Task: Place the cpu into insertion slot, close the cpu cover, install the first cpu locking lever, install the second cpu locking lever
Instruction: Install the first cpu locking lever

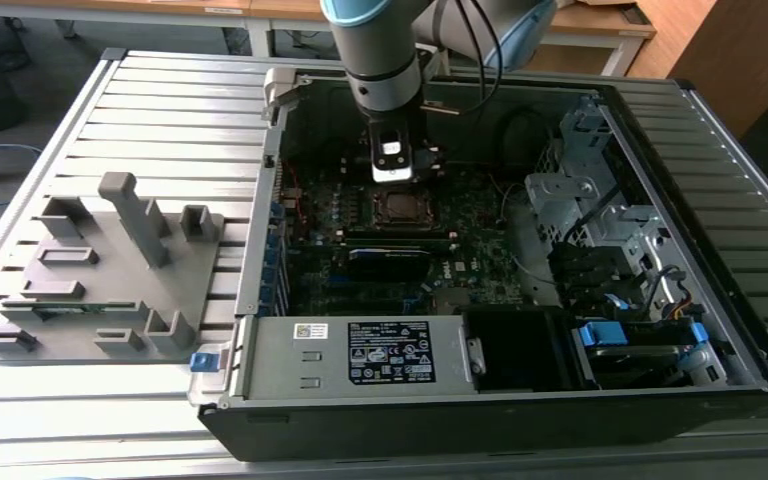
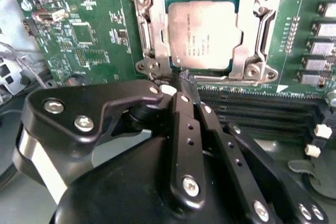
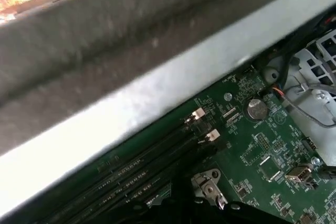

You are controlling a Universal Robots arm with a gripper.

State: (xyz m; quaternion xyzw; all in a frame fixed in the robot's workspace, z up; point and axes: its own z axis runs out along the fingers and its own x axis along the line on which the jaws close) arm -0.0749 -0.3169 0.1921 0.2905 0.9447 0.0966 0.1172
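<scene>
Green motherboard (image 2: 94, 40) is lying under us. We are keeping our gripper (image 2: 185, 77) clenched, fingers together, its tip touching the rim of the insertion slot (image 2: 144, 40). We are seeing the cpu (image 2: 203, 34) sitting flat inside this slot, beside the memory slots (image 2: 262, 111).

The print "DELL" on the motherboard is legible. The cpu (image 2: 203, 34) carries faint engraved lines on its metal top, too small to read. The black label plate (image 1: 391, 352) on the power supply (image 1: 344, 375) bears white print and symbols, and a small white sticker (image 1: 309, 331) beside it is also unreadable.
</scene>
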